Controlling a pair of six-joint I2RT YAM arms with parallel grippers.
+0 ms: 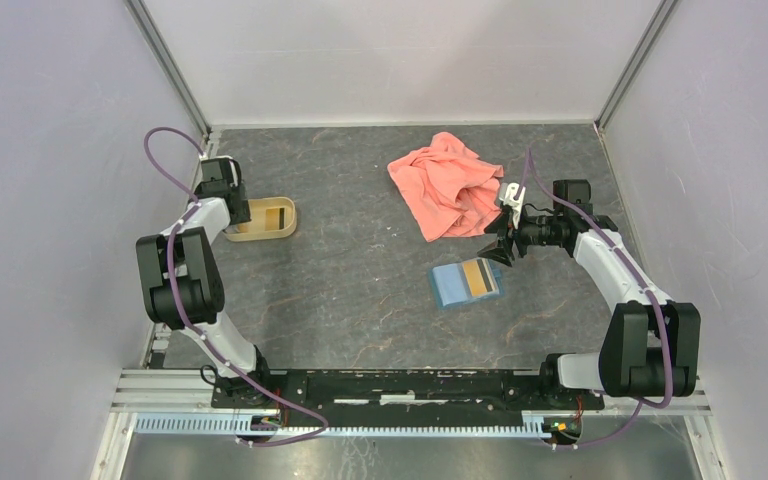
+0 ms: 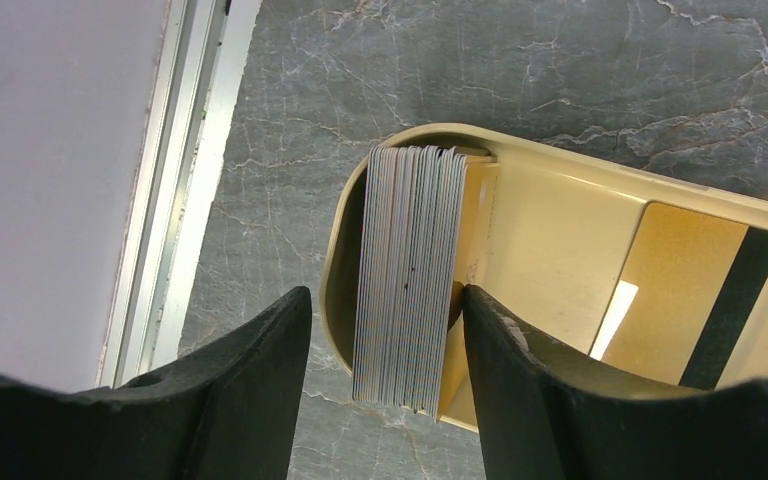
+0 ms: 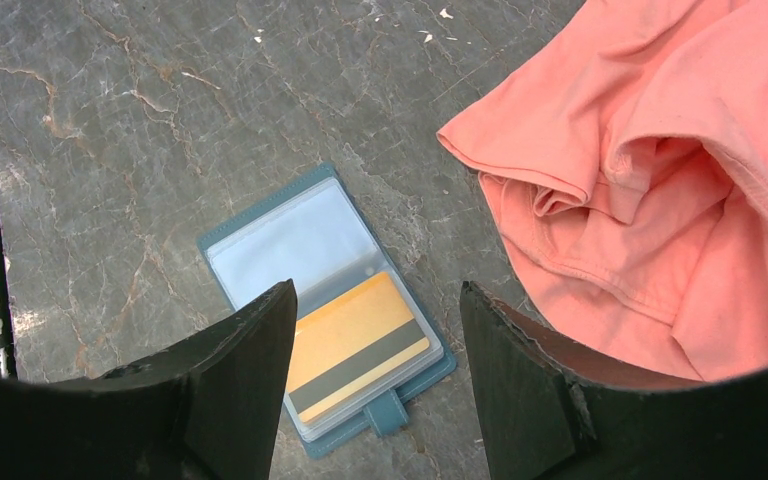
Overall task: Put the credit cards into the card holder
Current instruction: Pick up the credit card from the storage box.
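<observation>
Item one, card holder (image 1: pixel 465 283): teal-blue, lying open and flat on the tabletop (image 1: pixel 360 300) right of the middle, nearer the right edge than the left. Inside I see clear pale-blue pockets, a darker blue border and a small closing tab on one short end. Item two, pocketed card (image 3: pixel 355 345): orange-gold with a dark stripe along one long side, sitting in the pocket at the tab end of the holder. Item three, stack of cards (image 2: pixel 408 280): many thin cards standing on edge and pressed together, their grey-white edges towards my left wrist camera, at the rounded end of a tan tray (image 2: pixel 430 135) near the left edge of the tabletop. Item four, loose card (image 2: pixel 695 300): the same gold with a dark stripe, lying in the tray's other end, apart from the stack. Item five, pink cloth (image 1: pixel 445 185): crumpled, towards the far edge, near the holder but not touching it. Left gripper (image 2: pixel 385 310): fingers apart and straddling the stack, with a clear gap on one side and the other finger close by the stack's gold face; whether it touches I cannot tell, and nothing is gripped. Right gripper (image 3: pixel 375 300): fingers wide, empty, hanging above the holder.
</observation>
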